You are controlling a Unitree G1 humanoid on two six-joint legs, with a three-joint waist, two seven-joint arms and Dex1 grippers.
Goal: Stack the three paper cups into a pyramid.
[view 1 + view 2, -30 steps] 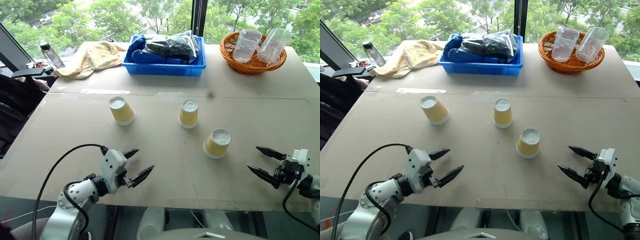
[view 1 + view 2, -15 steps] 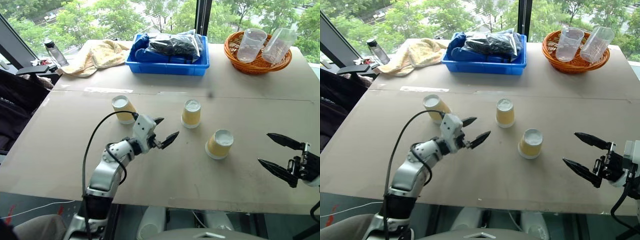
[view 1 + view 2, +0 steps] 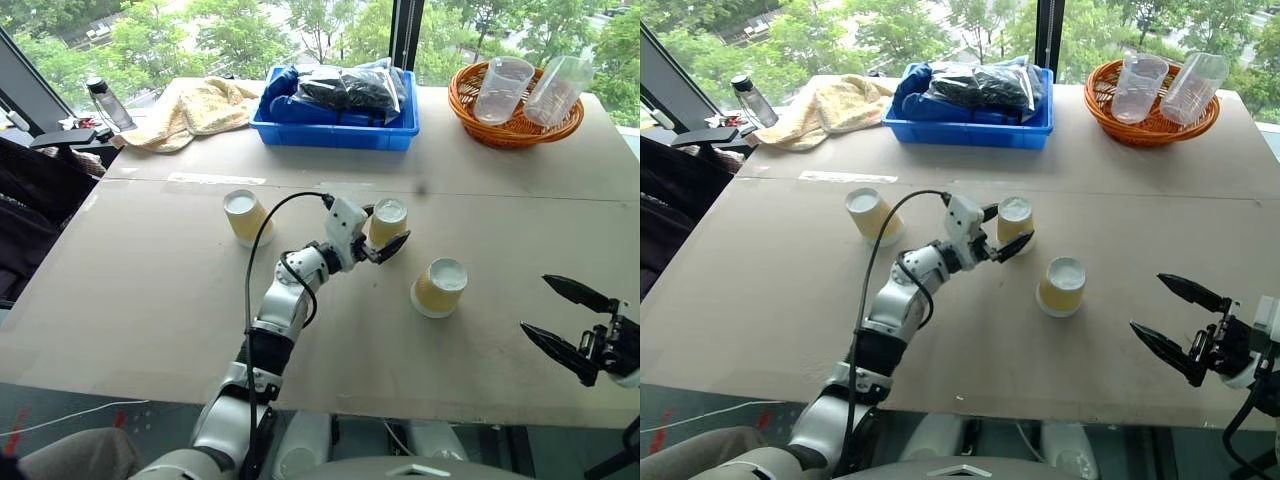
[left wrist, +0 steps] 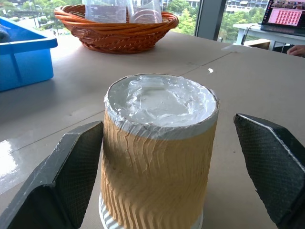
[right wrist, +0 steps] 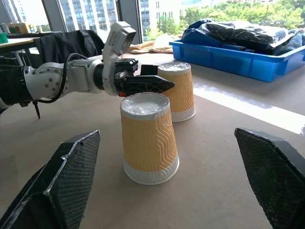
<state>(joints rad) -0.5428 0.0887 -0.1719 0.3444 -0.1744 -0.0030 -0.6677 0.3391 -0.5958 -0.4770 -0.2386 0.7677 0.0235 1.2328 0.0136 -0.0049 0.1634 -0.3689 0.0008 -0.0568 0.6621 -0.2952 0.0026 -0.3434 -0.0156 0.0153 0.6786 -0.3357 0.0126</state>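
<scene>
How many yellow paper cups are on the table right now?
3, all upside down and unstacked: left cup, middle cup between the open left end effector's fingers, right cup nearer the table's front edge.

Yellow-tan paper cups [image 3: 437,287], white bases

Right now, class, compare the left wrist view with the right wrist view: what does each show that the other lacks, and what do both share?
Left wrist view only: the orange basket holding clear plastic cups.

Right wrist view only: a second paper cup standing upside down nearer the right pincer, and the dark bags in the bin.

Both: the middle paper cup, upside down between the open left pincer fingers, the blue bin and the tabletop.
</scene>
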